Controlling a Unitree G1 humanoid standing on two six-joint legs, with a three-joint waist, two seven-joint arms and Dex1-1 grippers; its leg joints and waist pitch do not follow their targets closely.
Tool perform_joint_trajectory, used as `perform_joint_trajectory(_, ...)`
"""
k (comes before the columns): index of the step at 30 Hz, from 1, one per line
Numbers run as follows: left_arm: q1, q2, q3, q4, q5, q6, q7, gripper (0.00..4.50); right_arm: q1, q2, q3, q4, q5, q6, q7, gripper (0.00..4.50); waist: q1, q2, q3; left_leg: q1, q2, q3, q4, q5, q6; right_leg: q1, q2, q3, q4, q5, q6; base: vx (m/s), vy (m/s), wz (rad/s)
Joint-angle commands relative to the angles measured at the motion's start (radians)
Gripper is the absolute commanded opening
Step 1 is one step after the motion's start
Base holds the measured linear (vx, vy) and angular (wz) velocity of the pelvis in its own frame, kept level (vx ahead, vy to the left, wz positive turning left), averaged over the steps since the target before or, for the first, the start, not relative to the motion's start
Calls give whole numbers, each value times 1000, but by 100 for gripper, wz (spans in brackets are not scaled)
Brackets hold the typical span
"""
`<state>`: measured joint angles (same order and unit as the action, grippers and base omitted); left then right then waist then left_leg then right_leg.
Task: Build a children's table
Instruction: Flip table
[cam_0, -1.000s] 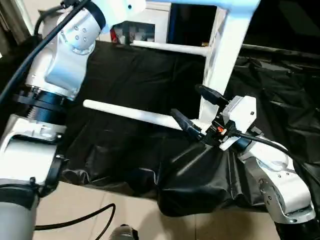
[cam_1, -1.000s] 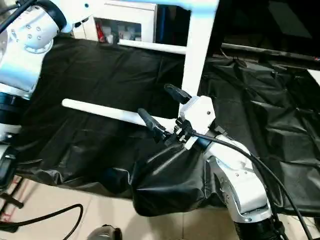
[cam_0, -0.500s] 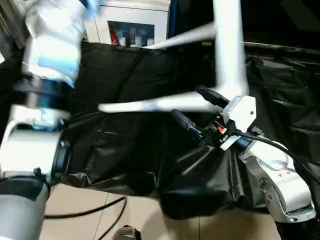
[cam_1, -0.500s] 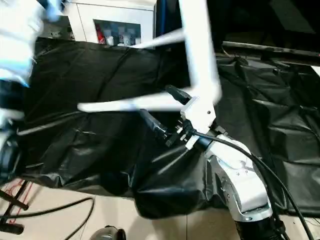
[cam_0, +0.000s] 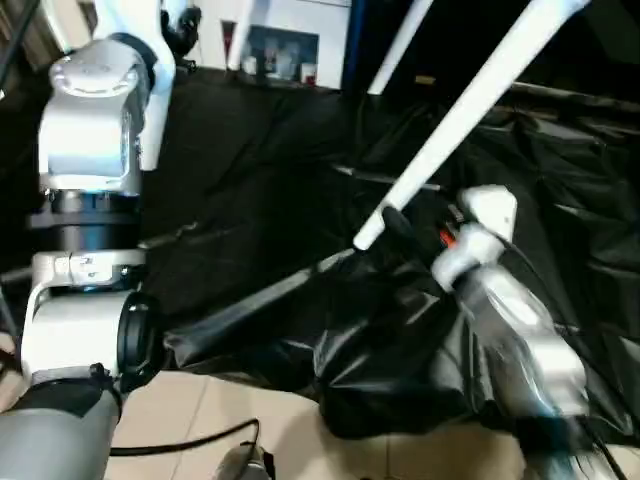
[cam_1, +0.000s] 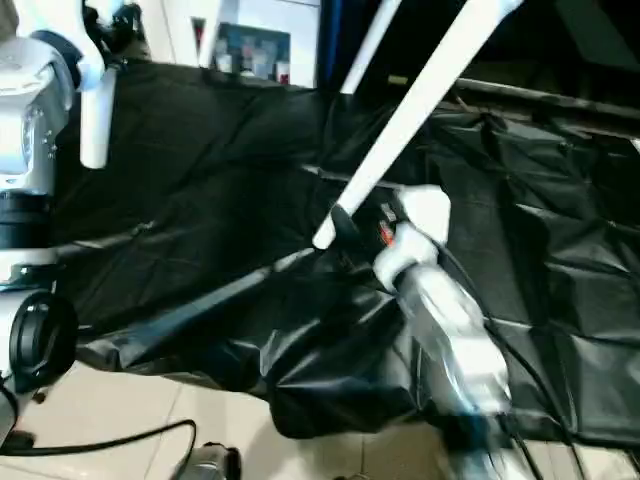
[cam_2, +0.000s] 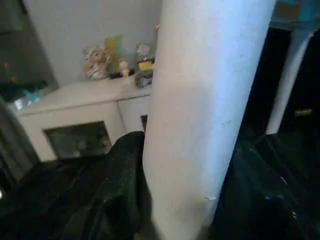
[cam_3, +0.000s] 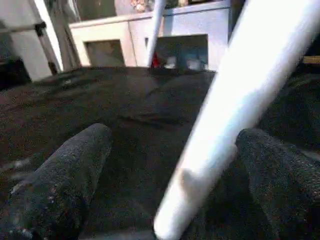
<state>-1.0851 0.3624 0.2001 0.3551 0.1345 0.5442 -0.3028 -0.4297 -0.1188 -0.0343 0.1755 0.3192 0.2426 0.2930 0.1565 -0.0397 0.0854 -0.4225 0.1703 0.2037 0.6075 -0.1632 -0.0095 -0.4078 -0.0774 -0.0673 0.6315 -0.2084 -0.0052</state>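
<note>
1. Slanting up across the head views, a white leg (cam_0: 470, 110) has its lower tip just in front of the right gripper (cam_3: 172, 165); a second leg (cam_0: 400, 45) shows behind it, both above the black-draped bench (cam_0: 250, 180).
2. Right fingers (cam_3: 60, 180) stand wide apart, one on each side of the leg's tip, clenched on nothing.
3. Left gripper (cam_2: 165, 200) looks to be grasping a thick white leg (cam_2: 200, 110) close to its camera; one black finger (cam_2: 122, 185) lies against the tube, so I judge it gripped.
4. Handling, as a judgement: hollow plastic tubes, light and stiff but smooth, so likely slippery and prone to pivot.
5. Take hold well up from the tapered tip, where the tube is thicker, squarely across it.
</note>
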Motion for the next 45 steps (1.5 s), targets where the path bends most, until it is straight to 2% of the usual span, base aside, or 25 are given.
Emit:
perform_joint_trajectory(1,-1,-9,-18,-71,-26,-4,-28,195,-70,3,-43,120,-33,-35,-58,450,-12,15,-85,48,65,-38,-69,-67,-2,44,-84,46,-44,86,-251,0,0,0)
perform_joint_trajectory(2,2,-7,-20,-76,-26,0,-28,192,-92,6,-52,146,-36,-39,-72,450,-15,10,-82,48,66,-38,-73,-82,-8,45,-86,47,-47,68,-247,0,0,0)
perform_joint_trajectory(3,10,-2,-24,-88,-27,7,-29,190,-138,8,-64,197,-47,-53,-98,450,-19,9,-83,49,64,-38,-74,-100,-19,49,-89,47,-50,34,-245,0,0,0)
perform_joint_trajectory(5,24,5,-23,-114,-35,24,-29,189,-177,4,-69,243,-58,-60,-128,450,-24,1,-81,50,65,-36,-76,-119,-34,46,-87,48,-53,-4,-232,0,0,0)
perform_joint_trajectory(6,31,10,-26,-121,-31,25,-30,187,-185,1,-68,255,-69,-69,-141,450,-22,5,-81,52,65,-35,-75,-118,-38,45,-87,49,-53,-6,-220,0,0,0)
perform_joint_trajectory(8,50,22,-28,-138,-28,32,-30,185,-200,-2,-73,278,-73,-77,-169,450,-23,-1,-83,50,64,-35,-74,-92,-28,48,-85,50,-49,33,-209,0,0,0)
perform_joint_trajectory(12,99,44,-28,-186,-28,48,-36,182,-221,6,-92,323,-62,-115,-154,450,-24,-3,-89,45,59,-32,-65,-7,15,51,-81,48,-35,150,-223,0,0,0)
perform_joint_trajectory(13,101,44,-27,-188,-29,49,-35,180,-222,6,-92,325,-62,-120,-151,450,-26,0,-87,46,59,-32,-64,-2,24,49,-79,48,-35,160,-231,0,0,0)
perform_joint_trajectory(14,106,44,-26,-194,-30,53,-33,177,-226,8,-95,335,-60,-128,-142,422,-26,0,-89,46,59,-31,-63,0,27,50,-78,47,-34,165,-234,0,0,0)
perform_joint_trajectory(17,120,46,-25,-210,-31,63,-30,177,-246,17,-110,373,-40,-151,-100,409,-34,-2,-85,45,59,-31,-64,-20,37,51,-80,48,-38,142,-245,0,0,0)
perform_joint_trajectory(21,127,50,-34,-216,-38,65,-24,175,-260,19,-112,394,-7,-147,-45,367,-40,5,-82,47,64,-34,-67,-46,31,50,-80,47,-42,105,-246,0,0,0)
perform_joint_trajectory(26,135,55,-39,-219,-46,63,-23,175,-289,9,-99,464,-27,-161,21,336,-43,2,-83,46,62,-32,-66,-42,31,51,-81,48,-42,112,-263,0,0,0)
perform_joint_trajectory(33,155,58,-38,-233,-50,58,-20,175,-337,4,-147,546,16,-161,42,278,-45,-2,-86,47,63,-30,-64,-22,46,52,-82,48,-39,119,-274,0,0,0)
perform_joint_trajectory(34,156,59,-38,-233,-50,58,-20,175,-337,4,-147,547,16,-162,42,257,-45,-1,-86,47,63,-30,-63,-19,47,52,-82,47,-39,121,-276,0,0,0)
perform_joint_trajectory(41,185,65,-37,-253,-57,52,-18,174,-386,-1,-168,629,11,-190,61,196,-47,-4,-89,46,62,-29,-59,9,65,53,-81,46,-35,148,-287,0,0,0)
perform_joint_trajectory(43,203,63,-26,-268,-57,26,-5,174,-395,-3,-150,641,-15,-216,61,184,-49,-5,-91,45,62,-29,-58,10,68,54,-82,46,-34,143,-288,0,0,0)
perform_joint_trajectory(45,234,52,-13,-292,-61,-23,12,174,-395,-5,-121,644,-53,-249,61,167,-50,-9,-93,43,62,-28,-56,24,73,56,-81,45,-31,159,-290,0,0,0)
